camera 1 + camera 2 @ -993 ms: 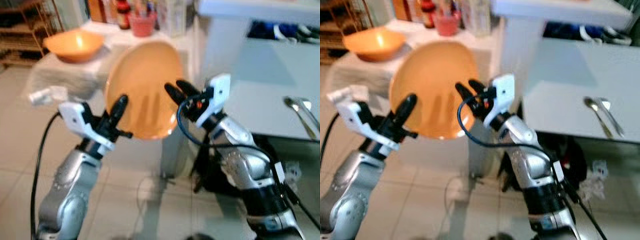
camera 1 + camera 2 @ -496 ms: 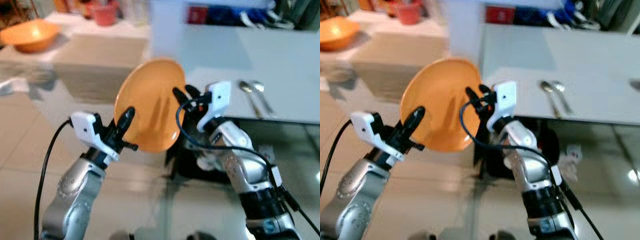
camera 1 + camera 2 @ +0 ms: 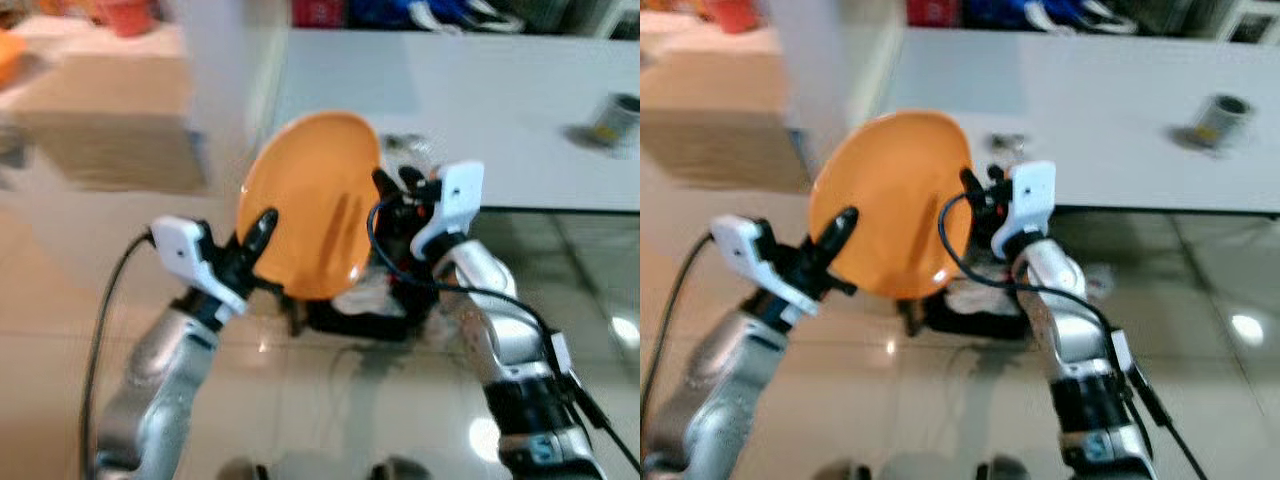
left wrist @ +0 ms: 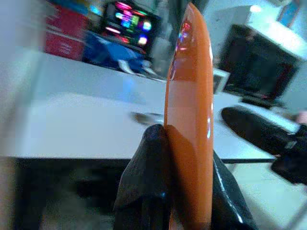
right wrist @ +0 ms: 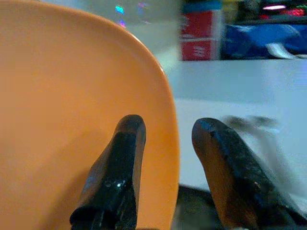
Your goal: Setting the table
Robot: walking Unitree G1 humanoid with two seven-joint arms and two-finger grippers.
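An orange plate (image 3: 310, 200) stands nearly upright in front of me, just short of the white table (image 3: 500, 100). My left gripper (image 3: 262, 228) is shut on the plate's lower left rim; in the left wrist view its fingers (image 4: 148, 177) pinch the plate (image 4: 189, 120) edge-on. My right gripper (image 3: 392, 185) is at the plate's right rim and open. In the right wrist view one of its fingers (image 5: 122, 158) lies over the plate's face (image 5: 62, 120) and the other stands off past the rim. Blurred cutlery (image 3: 1005, 143) lies on the table just behind the plate.
A small tin can (image 3: 610, 118) stands at the table's right. Red and blue items (image 3: 380, 12) line its far edge. A white pillar (image 3: 225, 70) rises to the left. Dark clutter (image 3: 360, 310) sits under the table on the glossy tile floor (image 3: 300, 400).
The view has swung right: the side table with the orange bowl has moved to the picture's left edge and the white table is now in front. Both grippers stay on the plate as before.
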